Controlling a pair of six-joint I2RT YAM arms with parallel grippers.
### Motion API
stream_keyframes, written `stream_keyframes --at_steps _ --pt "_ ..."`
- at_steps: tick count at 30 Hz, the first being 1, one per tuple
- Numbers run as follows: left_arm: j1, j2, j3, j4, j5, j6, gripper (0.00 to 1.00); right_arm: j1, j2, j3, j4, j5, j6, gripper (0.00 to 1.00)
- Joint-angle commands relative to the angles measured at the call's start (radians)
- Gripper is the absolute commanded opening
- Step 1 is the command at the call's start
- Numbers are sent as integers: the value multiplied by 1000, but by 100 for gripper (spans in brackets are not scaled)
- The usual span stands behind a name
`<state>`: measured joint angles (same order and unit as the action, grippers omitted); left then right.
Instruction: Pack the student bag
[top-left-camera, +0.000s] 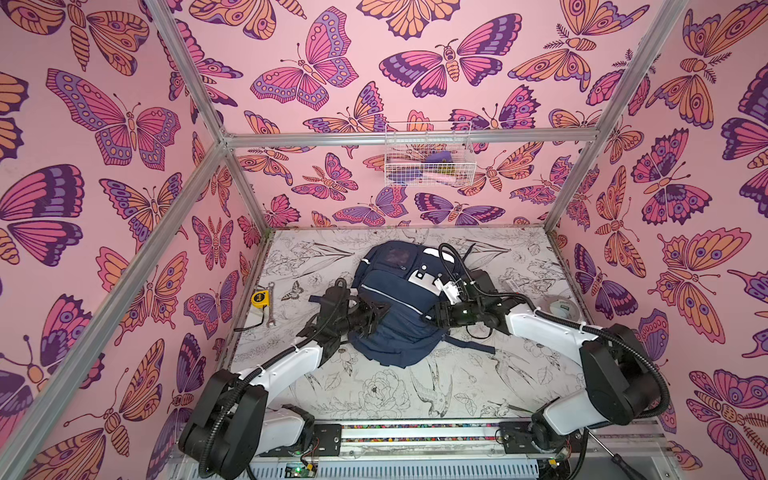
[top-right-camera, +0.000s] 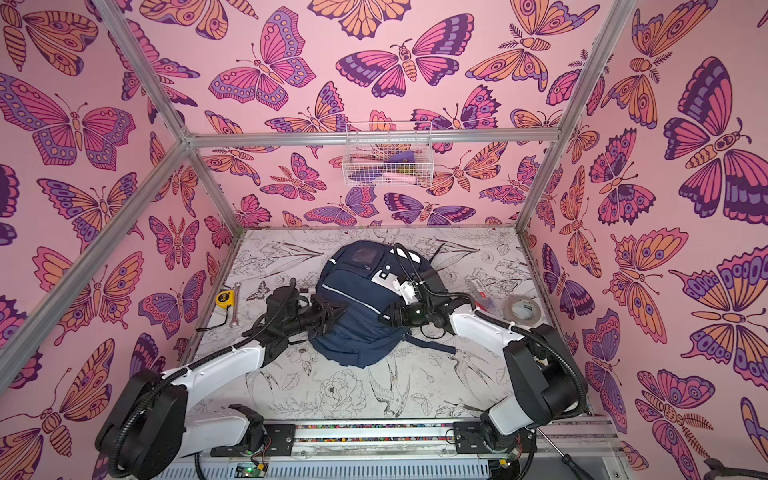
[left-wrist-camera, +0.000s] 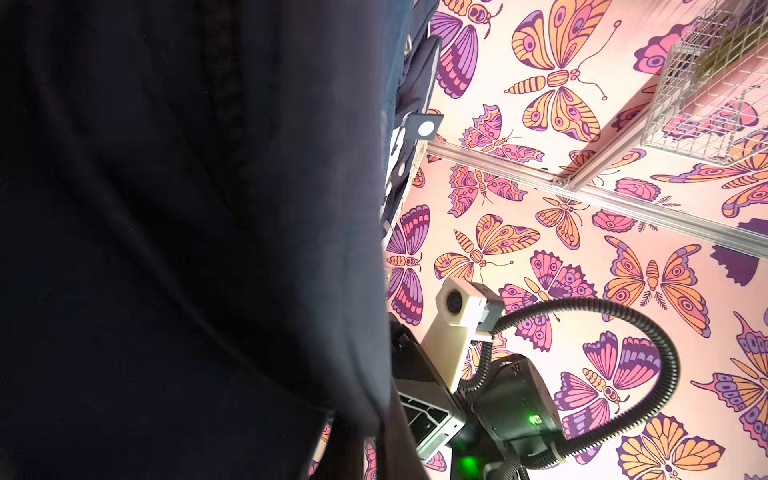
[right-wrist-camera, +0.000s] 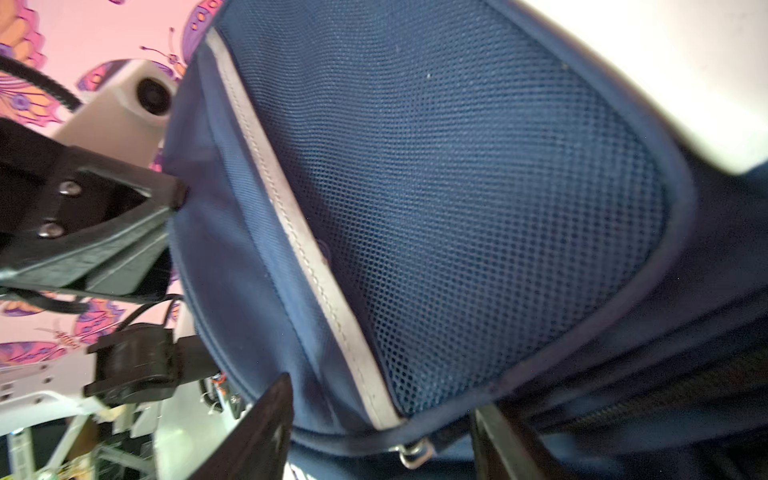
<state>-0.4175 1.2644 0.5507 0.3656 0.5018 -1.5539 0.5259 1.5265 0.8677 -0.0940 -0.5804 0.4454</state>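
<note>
Left gripper (top-left-camera: 382, 309): jaws fully closed, tips pinched on the fabric at the left edge of the student bag (top-left-camera: 395, 299). In the right wrist view, the left gripper's tip meets the navy cloth at the bag's side seam. The left wrist view is mostly filled by dark fabric close to the lens.

Right gripper (top-left-camera: 429, 316): jaws wide apart, placed against the right side of the bag. In the right wrist view, the two jaws frame the lower edge of a mesh pocket (right-wrist-camera: 478, 208). A metal zip ring (right-wrist-camera: 412, 455) sits between them. No part of the bag is clamped.

Student bag: lies flat near the middle of the table (top-left-camera: 374, 399), between the two grippers, in both top views. Its white patch (top-left-camera: 424, 276) faces up, just beyond the right gripper. One strap (top-left-camera: 469, 345) trails off the near right corner onto the table.

Surroundings:
- A yellow tape measure (top-left-camera: 260, 299) and a wrench (top-left-camera: 271, 305) lie together, well left of the bag.
- A roll of tape (top-left-camera: 562, 309) rests near the right edge of the table.
- A white wire basket (top-left-camera: 428, 156) hangs on the rear wall.
</note>
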Motion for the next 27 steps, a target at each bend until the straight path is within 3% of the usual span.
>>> stream_keyframes --at_steps 1,4,11,19,23,27 --pt "-1 -26 11 68 14 -2 0 10 39 67 -89 73 -91 70" --pt "2 -33 3 66 13 -3 0 -5 106 95 -90 62 -106 71" --pt "20 -32 -1 61 9 -2 0 8 118 36 -58 -253 -82 70" --pt "28 -9 -4 85 4 -6 0 42 -8 -102 78 -339 72 62" --pt "35 -13 -7 85 2 -7 0 73 -42 -114 88 -324 95 59" --pt "39 -24 -13 78 3 -3 0 111 -48 -56 -61 -113 40 49"
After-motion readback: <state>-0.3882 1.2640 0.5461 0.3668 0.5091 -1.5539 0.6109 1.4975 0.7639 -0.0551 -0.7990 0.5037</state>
